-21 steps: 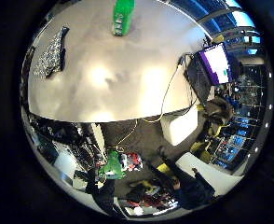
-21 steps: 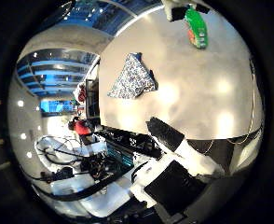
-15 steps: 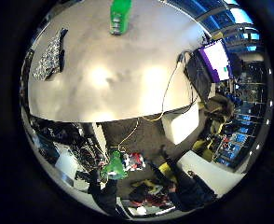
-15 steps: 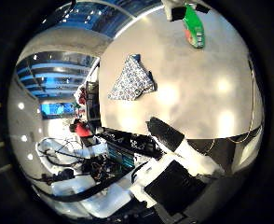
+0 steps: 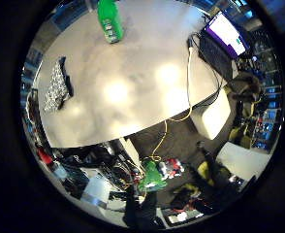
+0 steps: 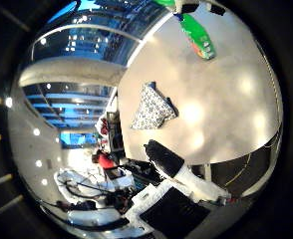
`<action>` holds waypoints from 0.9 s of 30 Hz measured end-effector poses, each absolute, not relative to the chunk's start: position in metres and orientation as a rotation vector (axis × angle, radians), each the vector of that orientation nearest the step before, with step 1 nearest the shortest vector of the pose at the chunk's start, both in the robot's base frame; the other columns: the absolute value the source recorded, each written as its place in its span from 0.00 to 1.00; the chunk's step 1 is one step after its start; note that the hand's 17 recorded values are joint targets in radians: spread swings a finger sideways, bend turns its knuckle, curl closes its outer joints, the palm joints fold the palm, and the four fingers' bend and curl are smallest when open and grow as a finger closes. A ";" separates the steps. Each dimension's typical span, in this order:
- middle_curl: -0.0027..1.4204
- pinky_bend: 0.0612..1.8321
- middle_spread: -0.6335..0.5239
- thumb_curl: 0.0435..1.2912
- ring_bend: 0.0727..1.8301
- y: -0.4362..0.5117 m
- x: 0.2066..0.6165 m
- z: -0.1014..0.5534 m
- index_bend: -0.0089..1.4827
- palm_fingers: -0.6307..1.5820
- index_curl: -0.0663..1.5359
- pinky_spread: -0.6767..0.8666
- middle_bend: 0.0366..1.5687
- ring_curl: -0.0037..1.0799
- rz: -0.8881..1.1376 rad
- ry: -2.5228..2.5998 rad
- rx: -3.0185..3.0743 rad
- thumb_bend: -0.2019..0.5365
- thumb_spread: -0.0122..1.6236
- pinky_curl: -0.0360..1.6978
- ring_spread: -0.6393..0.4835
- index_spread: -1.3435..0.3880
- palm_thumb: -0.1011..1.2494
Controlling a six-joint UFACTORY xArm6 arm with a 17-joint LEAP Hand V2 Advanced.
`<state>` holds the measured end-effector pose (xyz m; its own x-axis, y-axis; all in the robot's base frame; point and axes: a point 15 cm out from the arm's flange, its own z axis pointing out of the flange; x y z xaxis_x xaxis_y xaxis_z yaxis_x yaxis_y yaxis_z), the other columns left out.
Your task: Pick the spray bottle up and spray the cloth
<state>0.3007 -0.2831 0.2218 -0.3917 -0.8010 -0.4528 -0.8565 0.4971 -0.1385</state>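
A green spray bottle [image 5: 108,19] with a white nozzle stands on the round white table [image 5: 142,87], near its far edge; the right thumb side palm view shows it too [image 6: 198,36]. A patterned black and white cloth [image 6: 151,106] lies crumpled on the table away from the bottle, near the table's rim; the right little finger side palm view shows it as well [image 5: 56,85]. My hand is high above the table and away from both things.
A monitor [image 5: 227,32] and a keyboard [image 5: 212,60] stand at one side of the table. Past the table's rim lie the floor, boxes and clutter [image 5: 152,175]. White and black arm parts [image 6: 181,184] reach in below the table in the right thumb side palm view.
Both pictures have shifted and turned, so the hand has moved. The bottle and the cloth are where they were on the table.
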 end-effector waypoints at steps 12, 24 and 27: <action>0.21 0.21 0.72 0.19 0.12 -0.295 0.333 0.177 0.09 0.25 0.17 0.70 0.09 0.24 0.237 2.165 -0.972 0.23 0.58 0.22 0.76 0.68 0.35; 0.19 0.20 0.73 0.20 0.11 -0.307 0.396 0.157 0.09 0.25 0.15 0.69 0.09 0.24 0.213 2.097 -0.875 0.24 0.58 0.21 0.77 0.68 0.35; 0.19 0.20 0.73 0.20 0.11 -0.319 0.410 0.157 0.09 0.25 0.16 0.69 0.09 0.24 0.191 2.090 -0.862 0.23 0.58 0.21 0.76 0.68 0.35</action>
<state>0.4098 -0.3191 0.1566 -0.4056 -0.5102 -0.7584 -0.6392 0.7514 -0.1637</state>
